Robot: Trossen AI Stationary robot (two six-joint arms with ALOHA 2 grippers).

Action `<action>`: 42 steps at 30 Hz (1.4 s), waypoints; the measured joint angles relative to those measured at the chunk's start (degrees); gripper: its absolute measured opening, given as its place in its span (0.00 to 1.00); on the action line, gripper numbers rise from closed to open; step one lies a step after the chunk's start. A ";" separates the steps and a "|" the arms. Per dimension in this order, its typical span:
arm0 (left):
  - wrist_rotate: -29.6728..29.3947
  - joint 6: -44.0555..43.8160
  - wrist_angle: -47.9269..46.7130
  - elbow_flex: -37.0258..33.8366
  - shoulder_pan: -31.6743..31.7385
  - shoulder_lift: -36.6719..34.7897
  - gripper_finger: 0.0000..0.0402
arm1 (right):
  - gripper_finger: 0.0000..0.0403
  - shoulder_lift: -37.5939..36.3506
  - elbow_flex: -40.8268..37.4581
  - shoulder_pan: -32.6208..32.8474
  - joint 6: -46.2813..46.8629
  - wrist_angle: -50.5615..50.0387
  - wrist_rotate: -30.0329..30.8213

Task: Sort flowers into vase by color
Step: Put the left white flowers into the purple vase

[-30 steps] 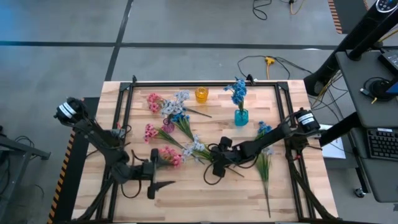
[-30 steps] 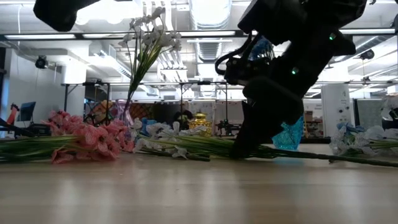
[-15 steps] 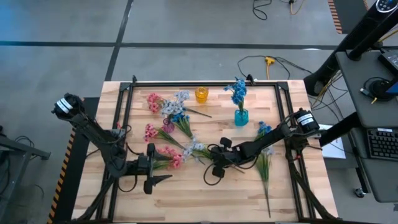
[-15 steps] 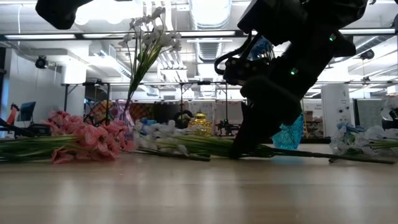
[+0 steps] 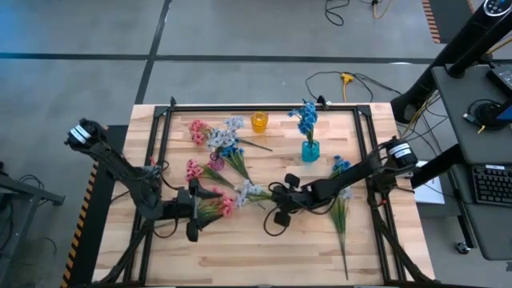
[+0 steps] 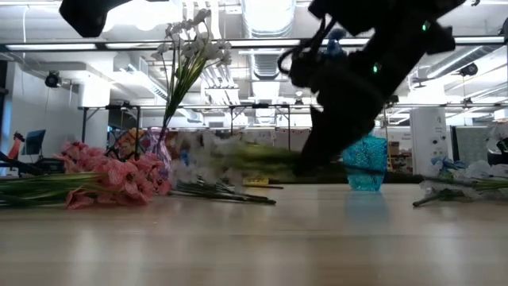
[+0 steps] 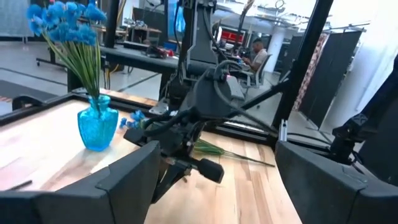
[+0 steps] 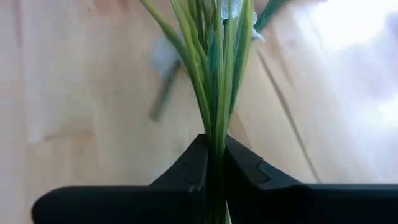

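My right gripper (image 5: 278,202) hovers mid-table, shut on a pale white-lavender flower sprig (image 5: 250,190), whose blossoms point toward the table's left. My left gripper (image 5: 196,211) stands open beside a pink sprig (image 5: 218,201) that lies on the table at front left. A blue vase (image 5: 310,150) holds blue flowers (image 5: 304,118). A small yellow vase (image 5: 258,122) stands at the far edge. A purple vase (image 6: 163,149) holds white sprigs (image 6: 186,48). More pink sprigs (image 5: 192,170) and blue sprigs (image 5: 340,166) lie flat on the table. My right gripper pinches the sprig's bundle of green stems (image 8: 214,146) between its two fingers (image 8: 186,171), which slant down from the table's right. The stems run straight out ahead of the fingers. The sprig (image 6: 230,155) hangs roughly level, lifted off the table.
A black frame rail (image 5: 264,106) borders the wooden table. Blue sprigs with long stems (image 5: 342,232) lie at the right front. Another pink sprig (image 5: 197,130) lies at far left. Bare wood shows along the near edge (image 5: 256,256).
My right gripper has risen with the white-lavender sprig, which was lying on the table and now hangs clear of it. My left gripper has moved a little up and toward the far edge, closer to the pink sprig, staying open.
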 joint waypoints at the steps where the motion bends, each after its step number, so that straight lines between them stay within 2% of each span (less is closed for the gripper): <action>1: 0.00 0.29 0.00 0.00 0.02 -0.28 0.75 | 0.08 -0.85 0.00 0.00 0.00 -0.72 0.00; 16: 1.41 4.69 -2.60 0.00 0.15 -0.84 0.75 | 0.08 -13.70 -2.17 0.62 -1.74 0.36 0.45; 24: 3.52 4.53 -4.07 0.00 0.28 2.19 0.75 | 0.08 -19.46 -5.85 3.23 -8.83 20.48 -1.36; 30: 4.24 5.04 1.08 0.24 3.74 6.21 0.75 | 0.08 -18.36 -5.99 3.50 -16.81 36.48 -5.47; 35: 14.37 10.22 6.62 3.31 8.25 10.88 0.75 | 0.08 -14.07 -5.97 3.48 -21.88 47.09 -6.66; 39: 16.95 13.50 7.92 6.11 10.84 13.40 0.75 | 0.08 -10.67 -5.95 3.48 -24.88 56.87 -7.10; 42: 20.53 13.51 7.96 7.64 12.96 15.57 0.75 | 0.08 -8.32 -5.90 3.45 -26.22 64.75 -9.64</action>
